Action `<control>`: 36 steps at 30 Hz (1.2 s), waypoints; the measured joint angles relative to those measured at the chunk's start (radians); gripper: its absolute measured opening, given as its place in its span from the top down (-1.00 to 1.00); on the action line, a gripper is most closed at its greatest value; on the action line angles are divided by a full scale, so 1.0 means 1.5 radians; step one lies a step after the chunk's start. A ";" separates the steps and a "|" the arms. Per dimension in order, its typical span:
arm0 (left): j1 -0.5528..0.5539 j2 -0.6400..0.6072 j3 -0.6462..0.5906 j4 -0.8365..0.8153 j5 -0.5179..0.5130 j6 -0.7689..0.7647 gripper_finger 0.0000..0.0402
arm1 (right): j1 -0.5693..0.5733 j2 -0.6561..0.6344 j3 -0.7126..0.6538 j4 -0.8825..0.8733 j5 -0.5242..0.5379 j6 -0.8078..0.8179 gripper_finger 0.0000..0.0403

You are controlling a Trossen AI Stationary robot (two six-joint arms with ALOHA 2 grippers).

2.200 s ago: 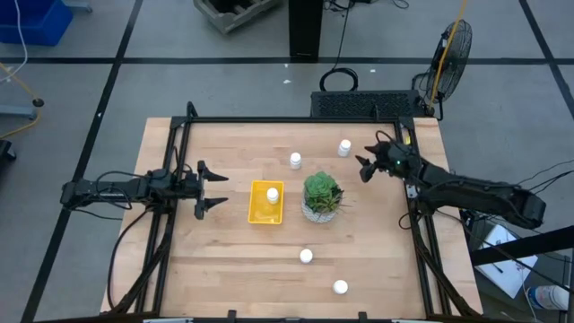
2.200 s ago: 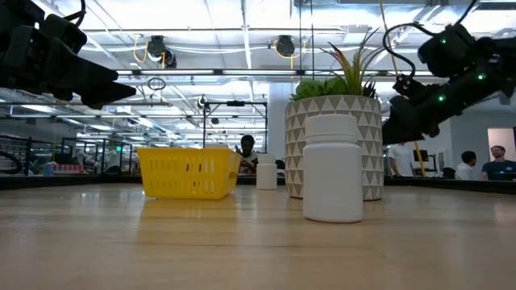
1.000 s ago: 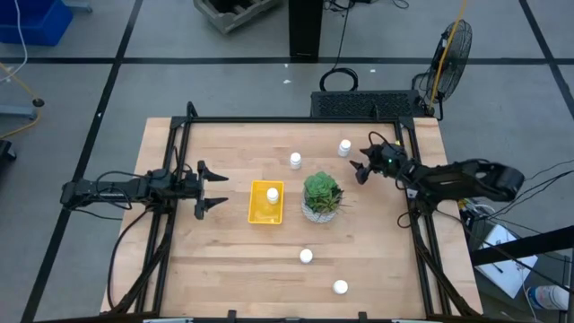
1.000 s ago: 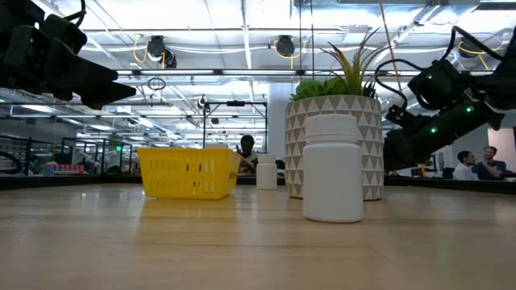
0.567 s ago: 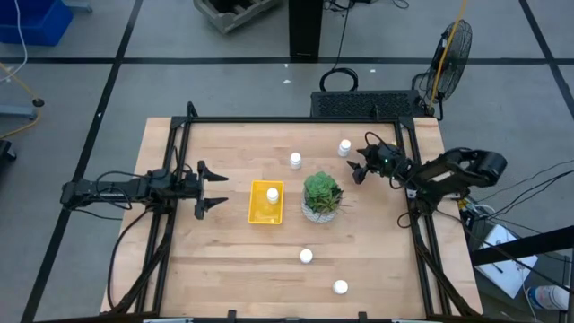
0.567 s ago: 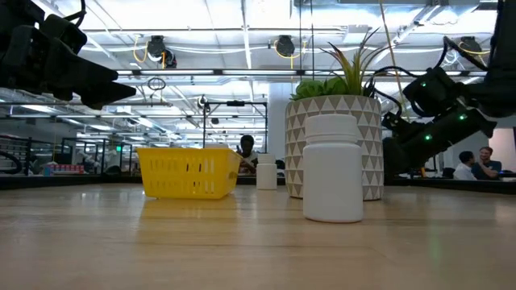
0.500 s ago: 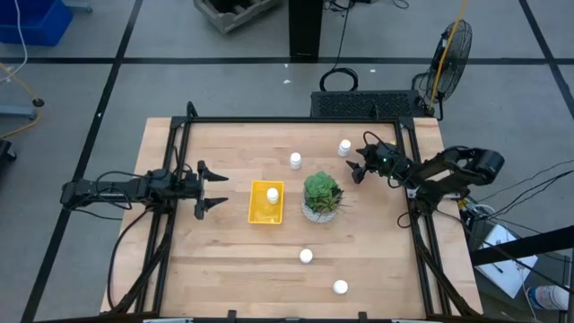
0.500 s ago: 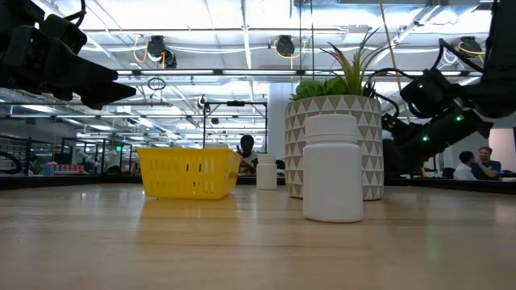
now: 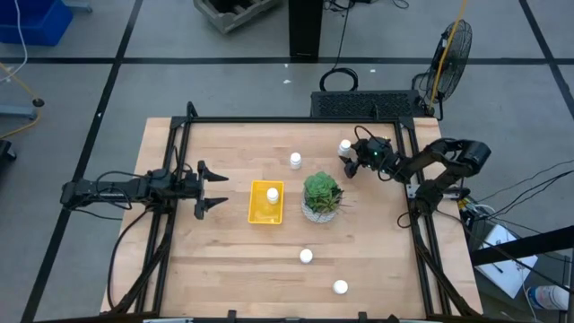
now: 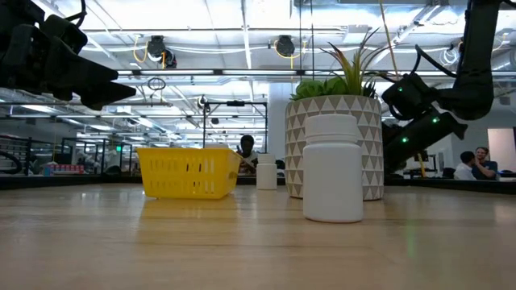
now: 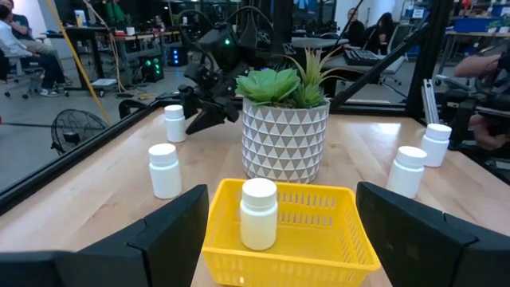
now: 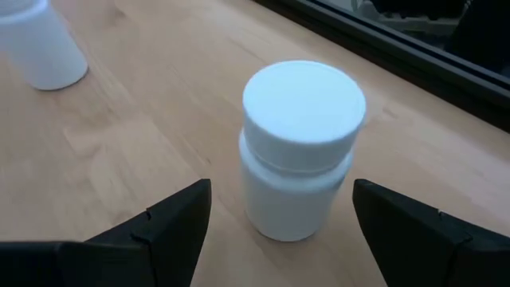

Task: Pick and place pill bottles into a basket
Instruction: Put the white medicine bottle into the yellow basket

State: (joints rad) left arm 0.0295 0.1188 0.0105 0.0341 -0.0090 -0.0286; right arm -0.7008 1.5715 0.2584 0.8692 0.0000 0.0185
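White pill bottle (image 12: pixel 296 149) upright, cap topmost.

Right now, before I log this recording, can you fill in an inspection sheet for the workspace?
Surface: light wooden table inside a black frame.
Job's things: small yellow plastic basket holds one white capped pill bottle; four more white bottles stand outside it.
Clutter: green potted plant in a patterned white pot, beside the basket.
Grippers: right gripper, jaws open, at the far-right bottle, which sits between its jaws; left gripper, jaws open, waits left of the basket.
Cables: black loop behind the table.
Surroundings: floor fan; people seated in the room beyond.
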 joint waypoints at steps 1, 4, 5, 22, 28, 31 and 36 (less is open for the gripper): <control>0.000 0.000 0.000 0.000 0.000 -0.001 -0.61 | -0.001 0.000 0.000 0.000 0.003 0.000 -0.48; 0.000 0.000 0.000 0.000 0.000 -0.005 -0.61 | -0.005 0.000 0.000 -0.004 0.013 -0.003 -0.48; 0.000 0.000 0.000 0.000 0.000 -0.005 -0.61 | -0.007 0.000 0.000 -0.004 0.016 -0.003 -0.48; 0.000 0.000 0.000 0.000 0.000 -0.005 -0.61 | -0.017 0.012 0.000 -0.003 0.016 -0.014 -0.48; 0.000 0.000 0.000 0.000 0.000 -0.005 -0.61 | -0.015 0.050 0.014 0.042 0.016 -0.016 -0.48; 0.000 0.000 0.000 0.000 0.000 -0.023 -0.61 | -0.015 0.059 0.024 0.041 0.016 -0.018 -0.48; 0.000 0.000 0.000 0.000 0.000 -0.041 -0.61 | -0.014 0.064 0.029 0.041 0.015 -0.018 -0.48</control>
State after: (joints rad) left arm 0.0296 0.1184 0.0105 0.0342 -0.0090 -0.0901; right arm -0.7223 1.6672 0.3019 0.9310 0.0227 -0.0090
